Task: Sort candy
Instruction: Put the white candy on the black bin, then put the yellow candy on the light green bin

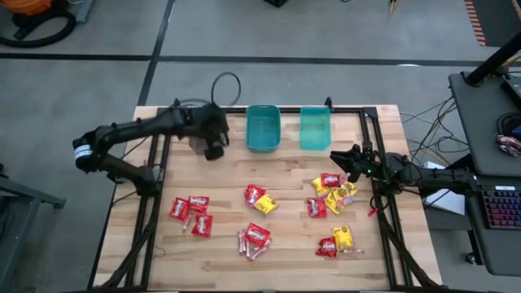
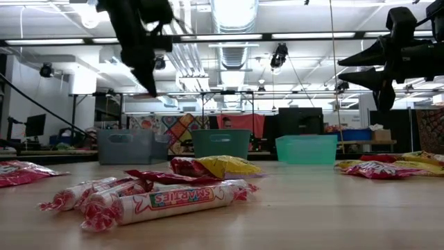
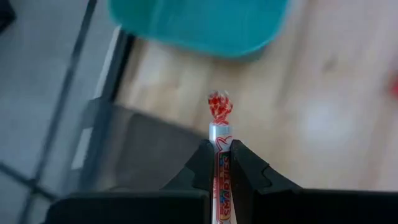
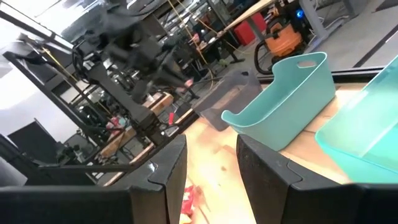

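grey floor [image 1: 81, 81], fluorescent ceiling lights [image 2: 305, 35], cluttered workshop behind.

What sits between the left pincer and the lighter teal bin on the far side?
In the high view, the darker teal bin sits between the left pincer, shut on a candy stick, and the lighter teal bin.

Red [image 1: 190, 213] & yellow [image 1: 343, 237] packets + pink sticks [image 1: 248, 243] scattered on table; one stick [image 3: 220, 163] pinched in left claw [image 3: 220, 155].

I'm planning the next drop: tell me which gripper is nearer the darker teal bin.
Left. The left gripper, shut on a Smarties roll, hovers just beside the darker teal bin, toward the table's left. The right gripper waits, empty, past the lighter teal bin.
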